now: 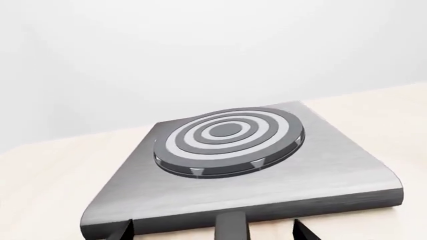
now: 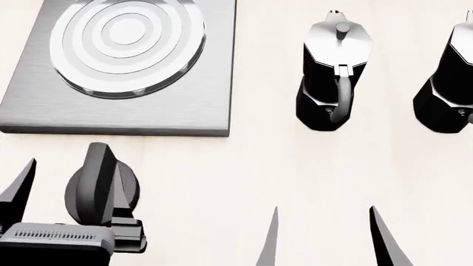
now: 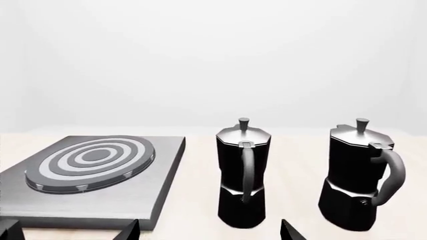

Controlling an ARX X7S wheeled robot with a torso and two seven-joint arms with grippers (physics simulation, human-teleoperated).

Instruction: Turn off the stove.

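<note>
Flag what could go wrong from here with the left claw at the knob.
1. The left claw straddles the knob open; if it shuts off-centre, the fingers may slip off the ridge instead of turning it.
2. The stove edge sits just beyond the knob; pushing forward could bump the plate.

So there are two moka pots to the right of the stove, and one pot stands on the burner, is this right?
Not quite. Nothing stands on the burner; the head view shows it bare. Both moka pots stand on the table, to the right of the stove.
</note>
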